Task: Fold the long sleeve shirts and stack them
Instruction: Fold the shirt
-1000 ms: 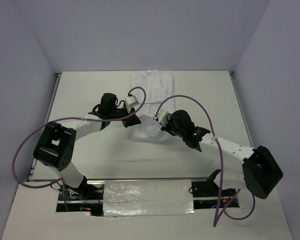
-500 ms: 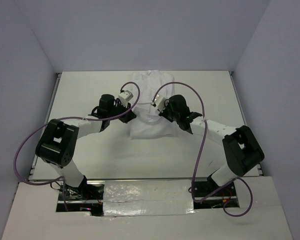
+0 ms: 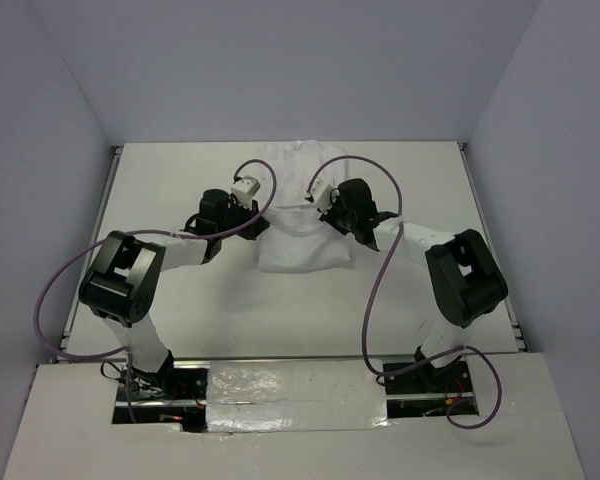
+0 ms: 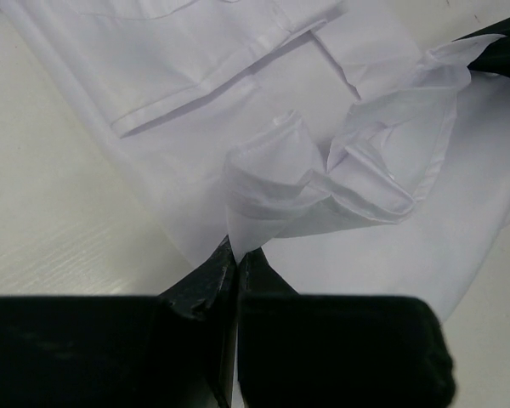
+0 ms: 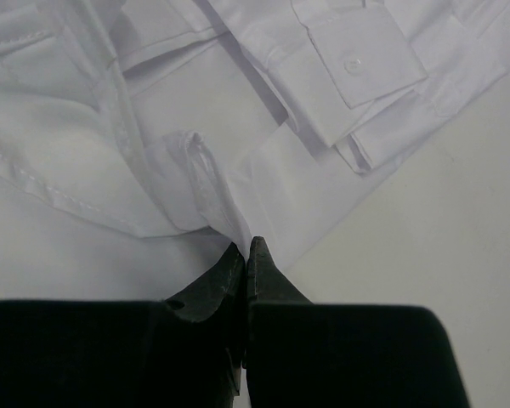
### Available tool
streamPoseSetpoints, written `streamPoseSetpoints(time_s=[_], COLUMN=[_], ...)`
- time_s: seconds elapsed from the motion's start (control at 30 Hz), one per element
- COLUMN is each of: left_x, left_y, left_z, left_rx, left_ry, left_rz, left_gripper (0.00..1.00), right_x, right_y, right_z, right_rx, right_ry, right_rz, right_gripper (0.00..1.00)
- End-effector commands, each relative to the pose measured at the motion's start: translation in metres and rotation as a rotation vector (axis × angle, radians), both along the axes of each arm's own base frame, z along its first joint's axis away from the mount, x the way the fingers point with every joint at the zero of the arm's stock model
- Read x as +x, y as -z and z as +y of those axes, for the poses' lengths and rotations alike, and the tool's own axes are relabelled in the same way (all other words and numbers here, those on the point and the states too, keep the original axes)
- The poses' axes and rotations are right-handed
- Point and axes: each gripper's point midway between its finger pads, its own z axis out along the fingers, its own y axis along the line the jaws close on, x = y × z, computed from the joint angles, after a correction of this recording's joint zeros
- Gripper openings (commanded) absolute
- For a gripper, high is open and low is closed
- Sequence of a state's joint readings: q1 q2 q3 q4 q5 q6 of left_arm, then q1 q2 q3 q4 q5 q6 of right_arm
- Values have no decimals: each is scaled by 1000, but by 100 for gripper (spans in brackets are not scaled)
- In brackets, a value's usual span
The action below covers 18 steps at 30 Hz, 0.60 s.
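The white long sleeve shirt (image 3: 302, 225) lies partly folded in the middle of the table, its far part toward the back wall. My left gripper (image 3: 261, 222) is shut on a fold of the shirt's cloth at its left side; the pinched cloth (image 4: 263, 200) rises from the fingertips (image 4: 238, 252). My right gripper (image 3: 325, 210) is shut on a fold at the shirt's right side; the pinched hem (image 5: 212, 191) meets the fingertips (image 5: 248, 246). A buttoned cuff (image 5: 357, 72) lies just beyond.
The white tabletop (image 3: 180, 180) spreads around the shirt. Grey walls close the back and sides. Purple cables loop over both arms. A foil-covered strip (image 3: 295, 395) lies at the near edge between the arm bases.
Both grippers have moved away from me toward the back of the table, carrying the shirt's near edge over the rest. The right arm has swung left and stretched out.
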<state>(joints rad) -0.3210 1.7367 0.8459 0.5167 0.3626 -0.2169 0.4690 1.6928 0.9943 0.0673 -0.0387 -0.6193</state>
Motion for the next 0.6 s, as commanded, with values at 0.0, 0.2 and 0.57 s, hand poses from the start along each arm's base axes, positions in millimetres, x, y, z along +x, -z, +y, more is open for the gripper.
streamPoseSetpoints(time_s=[0.0,0.2,0.57], left_x=[15,27,35], left_y=[-10,-5,5], left_z=[0,0,-7], left_rx=[-34,-26,-26], left_ry=[-27,-61,-67], left_rz=[-55,-55,-32], left_gripper=[0,0,38], right_x=[26,49,74], right_y=[-22,-19,-10], right_z=[2,-2,-11], right_rx=[31,24,55], right_ry=[15,48,94], right_rz=[-78,-90,-38], right_gripper=[0,0,54])
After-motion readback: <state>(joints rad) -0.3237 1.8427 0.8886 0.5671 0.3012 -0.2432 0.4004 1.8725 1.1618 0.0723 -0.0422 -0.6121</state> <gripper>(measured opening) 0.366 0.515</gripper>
